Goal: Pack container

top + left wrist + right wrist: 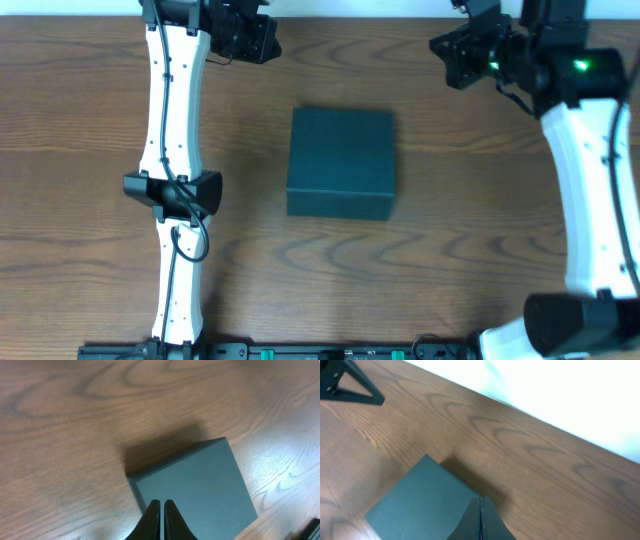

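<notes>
Looking down on the container (340,162): a dark teal-grey square box of matte cardboard, lying closed and flat on the tabletop (460,250). Noting a smooth, unmarked lid face, crisp edges, and a front wall showing as a slightly darker band. Seeing brown wood-grain surface all around the container, patterned with long looping grain lines and carrying a soft sheen.

Finding the left tool (250,35) well apart from the container, past its far left corner, black and blocky at the end of a smooth white arm (170,100). Seeing that tool (161,507) in the left wrist view as two dark tapered fingers clenched to a hairline slit, empty, overlapping the near edge of the container (195,490) in the frame. Reading the box there as a flat slate-coloured slab with sharp corners, casting a shadow onto the wood on its far side.

Finding the right tool (455,55) likewise well apart from the container, past its far right corner, black and angular, with a green light (581,66) glowing on the arm behind it. Seeing that tool (481,512) in the right wrist view pressed fully together into one dark wedge, holding nothing, with the container (420,505) showing as a matte, sharp-cornered plane just behind the tips.
</notes>
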Tool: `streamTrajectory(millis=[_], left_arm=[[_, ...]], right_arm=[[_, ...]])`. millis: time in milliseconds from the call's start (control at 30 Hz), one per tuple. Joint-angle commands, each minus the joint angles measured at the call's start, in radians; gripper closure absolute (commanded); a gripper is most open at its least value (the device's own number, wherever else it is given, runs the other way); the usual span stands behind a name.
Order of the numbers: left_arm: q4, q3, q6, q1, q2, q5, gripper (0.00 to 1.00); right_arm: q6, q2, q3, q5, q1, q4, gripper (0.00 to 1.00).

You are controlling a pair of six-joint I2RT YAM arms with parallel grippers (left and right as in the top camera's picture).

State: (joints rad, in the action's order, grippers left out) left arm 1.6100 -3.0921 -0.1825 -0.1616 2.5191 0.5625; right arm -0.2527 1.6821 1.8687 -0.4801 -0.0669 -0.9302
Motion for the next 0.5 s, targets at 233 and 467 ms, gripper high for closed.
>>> streamTrajectory(millis=[233,467], left_arm=[[0.079,0.091,-0.069,-0.111,-0.073,-0.011,0.94],[0.079,0.305,-0.029,-0.227,-0.073,-0.093,0.94]], right_arm=[[-0.001,-0.222,0.013,0.118,-0.006,-0.175,0.98],[0.142,-0.420,0.013,0.245,-0.006,-0.302,0.98]])
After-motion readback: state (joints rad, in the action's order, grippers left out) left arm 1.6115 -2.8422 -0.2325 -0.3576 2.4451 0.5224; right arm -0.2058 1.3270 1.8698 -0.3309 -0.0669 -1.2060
